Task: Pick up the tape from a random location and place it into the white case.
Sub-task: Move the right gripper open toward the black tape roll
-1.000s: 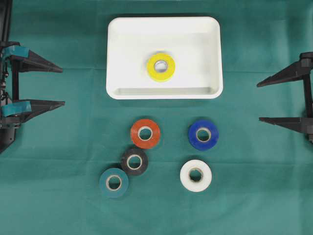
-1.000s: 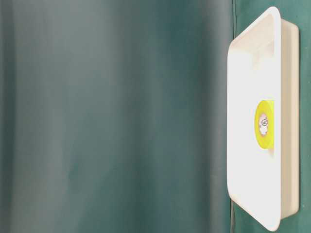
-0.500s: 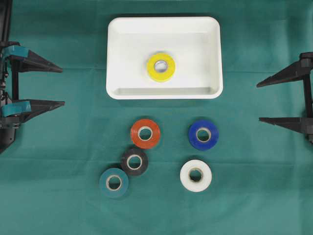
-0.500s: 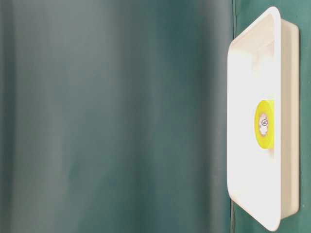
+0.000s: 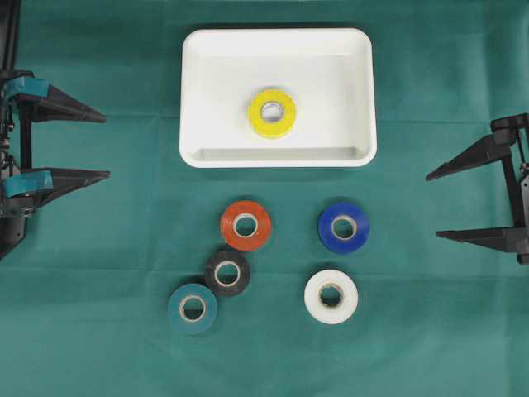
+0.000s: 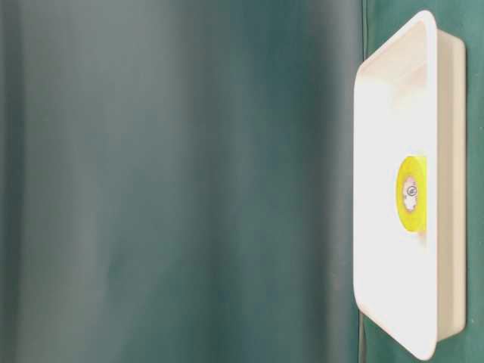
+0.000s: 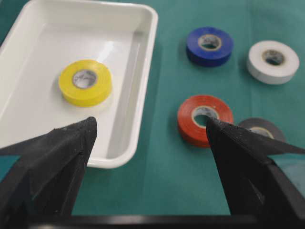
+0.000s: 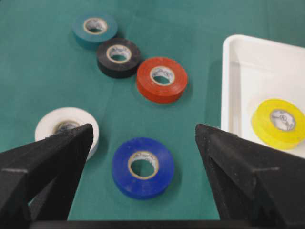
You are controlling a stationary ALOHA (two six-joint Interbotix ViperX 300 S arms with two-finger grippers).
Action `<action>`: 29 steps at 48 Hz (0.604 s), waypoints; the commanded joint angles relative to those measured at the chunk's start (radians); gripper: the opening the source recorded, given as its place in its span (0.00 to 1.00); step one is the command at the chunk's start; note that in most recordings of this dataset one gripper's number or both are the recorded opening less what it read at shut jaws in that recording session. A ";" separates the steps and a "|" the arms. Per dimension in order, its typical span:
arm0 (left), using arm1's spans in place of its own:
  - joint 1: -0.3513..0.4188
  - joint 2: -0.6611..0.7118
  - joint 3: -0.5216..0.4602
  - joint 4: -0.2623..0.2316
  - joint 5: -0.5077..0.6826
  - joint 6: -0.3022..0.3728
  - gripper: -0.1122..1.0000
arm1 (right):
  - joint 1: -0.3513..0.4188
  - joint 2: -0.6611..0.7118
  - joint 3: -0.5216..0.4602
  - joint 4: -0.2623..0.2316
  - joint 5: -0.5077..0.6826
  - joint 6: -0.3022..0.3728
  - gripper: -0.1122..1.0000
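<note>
Right wrist view, right tool (image 8: 143, 131) spread apart, blue tape (image 8: 143, 167) between its fingers

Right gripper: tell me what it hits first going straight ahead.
Likely the blue tape roll, centred between the open right gripper fingers; height above it is unclear.

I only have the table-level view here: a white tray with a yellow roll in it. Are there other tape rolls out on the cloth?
Observer: Yes, five lie loose below the white case: red tape, blue tape, black tape, teal tape, white tape.
Operator: Is either gripper holding one?
Observer: No. The left gripper and right gripper are both open and empty, out at the table's sides.
Operator: Which roll faces the right gripper?
Observer: In its wrist view, the blue tape sits between its open fingers, nearest the camera.
</note>
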 commanded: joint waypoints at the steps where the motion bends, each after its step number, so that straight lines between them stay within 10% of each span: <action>1: -0.002 0.008 -0.011 -0.003 -0.009 0.000 0.96 | 0.000 0.015 -0.029 0.003 -0.009 0.002 0.91; 29: -0.002 0.020 -0.011 -0.006 -0.028 -0.003 0.96 | 0.043 0.290 -0.170 0.002 -0.146 0.002 0.91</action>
